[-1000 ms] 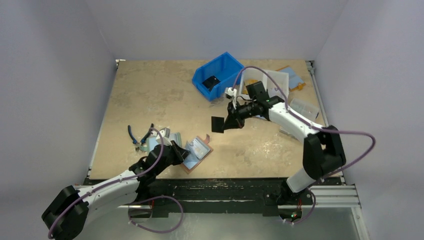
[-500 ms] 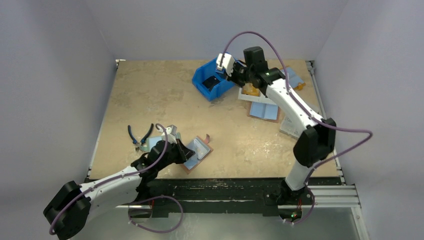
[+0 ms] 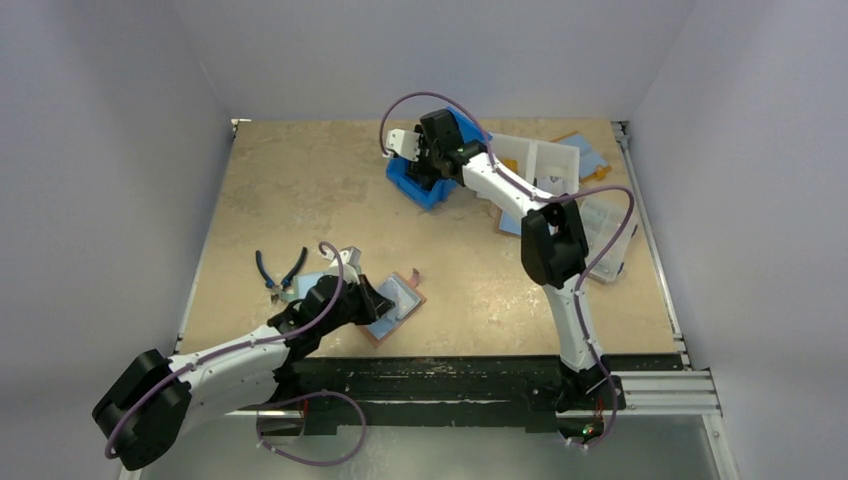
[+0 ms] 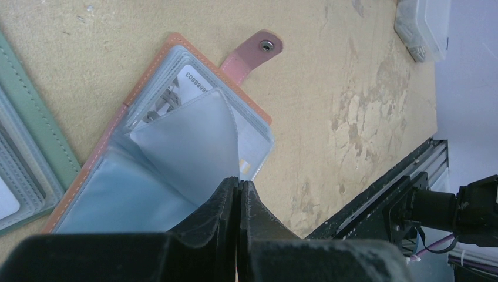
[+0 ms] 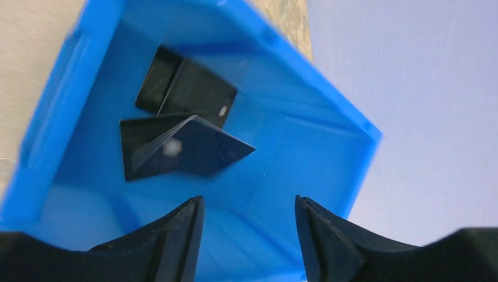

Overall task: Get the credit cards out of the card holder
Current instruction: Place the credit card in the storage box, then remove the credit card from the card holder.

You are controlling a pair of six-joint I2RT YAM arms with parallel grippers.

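Dark cards [image 5: 188,147] lie blurred — blue bin [image 5: 317,153] cropped.

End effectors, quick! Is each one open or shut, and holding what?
Left end effector: shut, pinching a clear sleeve of the card holder.
Right end effector: open, empty, over the blue bin.

A tan, mottled counter [image 3: 300,190] sits boxed in by plain pale grey-lavender walls [image 3: 430,50] at 9, 12 and 3 o'clock. A black metal rail [image 3: 450,372] runs along its 6 o'clock edge. Light is soft and even.
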